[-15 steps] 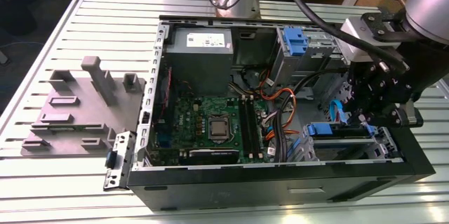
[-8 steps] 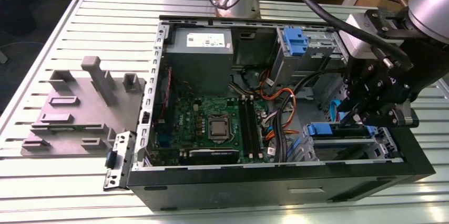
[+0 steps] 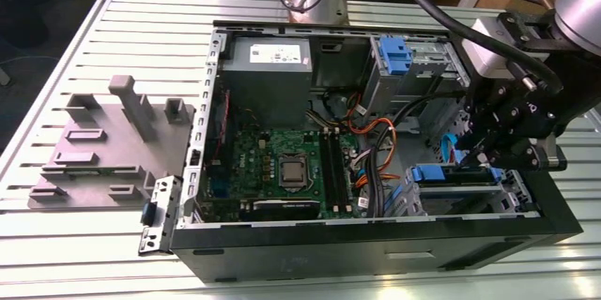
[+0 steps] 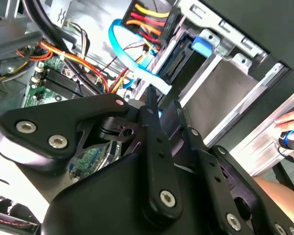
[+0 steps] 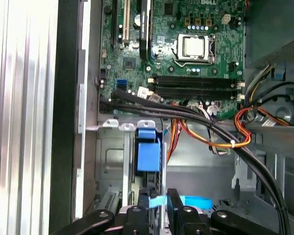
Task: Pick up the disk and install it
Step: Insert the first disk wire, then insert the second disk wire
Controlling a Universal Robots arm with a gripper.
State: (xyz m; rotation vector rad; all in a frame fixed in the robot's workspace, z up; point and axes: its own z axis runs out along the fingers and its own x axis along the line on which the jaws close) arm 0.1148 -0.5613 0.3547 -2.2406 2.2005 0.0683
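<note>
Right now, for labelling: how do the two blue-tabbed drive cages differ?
The far cage sits near the power supply; the near cage sits by the case's black wall. The gripper hangs at the near cage, away from the far cage. Both are grey metal with blue tabs.

one open computer case [image 3: 376, 244]; one motherboard [image 3: 281, 166] with one processor in its socket [image 3: 290, 171]; one grey power-supply box [image 3: 266, 75]; two blue-tabbed drive cages, one [image 3: 460, 191] just below the gripper [image 3: 493, 155], one [image 3: 413, 67] beyond it; one grey moulded fixture [image 3: 103, 145].

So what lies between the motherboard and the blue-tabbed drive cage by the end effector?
In the first wrist view, a bundle of black and orange cables crosses between motherboard and drive cage.
</note>
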